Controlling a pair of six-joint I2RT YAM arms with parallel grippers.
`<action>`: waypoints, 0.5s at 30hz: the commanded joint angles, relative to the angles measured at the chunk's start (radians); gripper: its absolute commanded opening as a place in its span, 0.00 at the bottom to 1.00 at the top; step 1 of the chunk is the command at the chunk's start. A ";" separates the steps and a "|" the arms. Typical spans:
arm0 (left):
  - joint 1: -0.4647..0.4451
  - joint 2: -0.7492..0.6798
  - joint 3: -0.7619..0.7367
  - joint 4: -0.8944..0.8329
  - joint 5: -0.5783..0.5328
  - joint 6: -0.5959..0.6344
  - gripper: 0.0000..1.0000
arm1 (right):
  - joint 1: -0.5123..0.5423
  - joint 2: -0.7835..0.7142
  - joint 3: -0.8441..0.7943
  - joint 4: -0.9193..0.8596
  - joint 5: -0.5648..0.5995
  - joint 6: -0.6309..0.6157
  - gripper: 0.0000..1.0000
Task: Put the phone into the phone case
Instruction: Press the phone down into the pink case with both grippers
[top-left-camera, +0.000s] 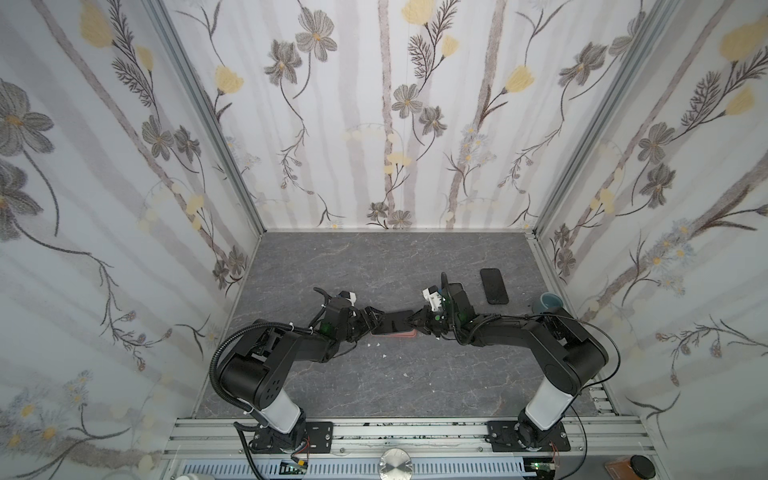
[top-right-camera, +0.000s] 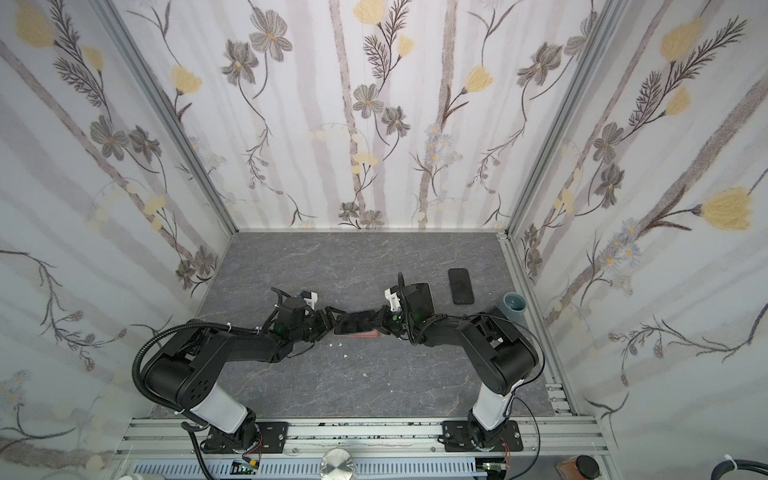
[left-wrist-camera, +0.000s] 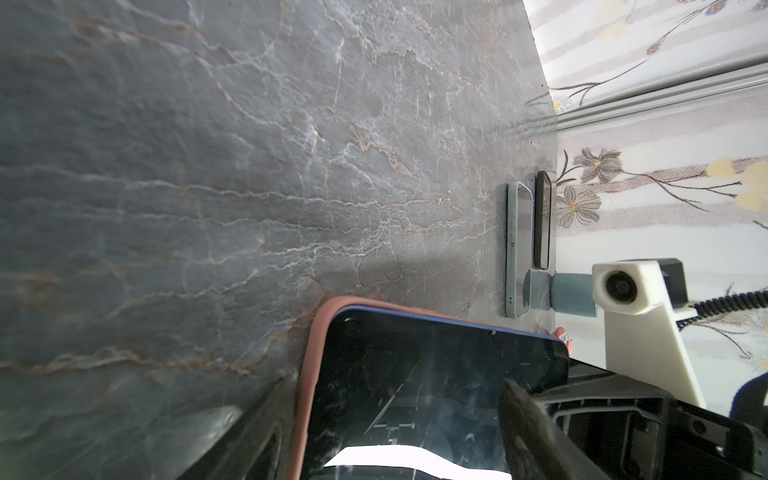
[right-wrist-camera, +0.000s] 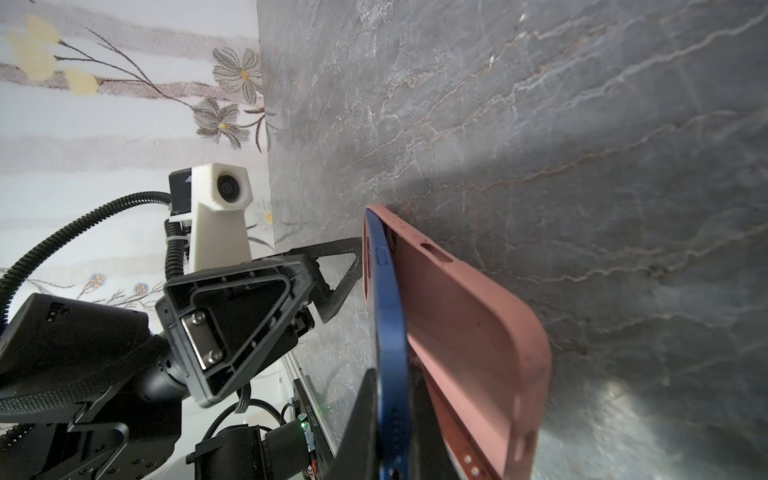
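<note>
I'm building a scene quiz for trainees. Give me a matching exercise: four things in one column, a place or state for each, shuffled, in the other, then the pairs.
Things:
1 pink case
2 blue phone
3 black phone
4 cup

Places or states:
a furthest right of the four
b tilted, one end seated, the other lifted
c lying flat, untouched
d holding one end of a phone

Pairs: 1-d; 2-b; 3-c; 4-a

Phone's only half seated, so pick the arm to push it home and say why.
Right. The right tool is shut on the raised end of the blue phone, which gapes off the pink case; the left tool stands open at the seated end.
</note>
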 joint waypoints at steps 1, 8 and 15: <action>-0.014 -0.002 -0.005 -0.084 0.088 -0.039 0.79 | 0.010 0.014 -0.014 -0.100 0.029 -0.011 0.04; -0.013 -0.015 -0.001 -0.097 0.078 -0.025 0.79 | 0.011 -0.002 0.012 -0.197 0.073 -0.054 0.10; -0.012 -0.016 0.007 -0.101 0.081 -0.020 0.79 | 0.030 -0.023 0.094 -0.331 0.133 -0.106 0.27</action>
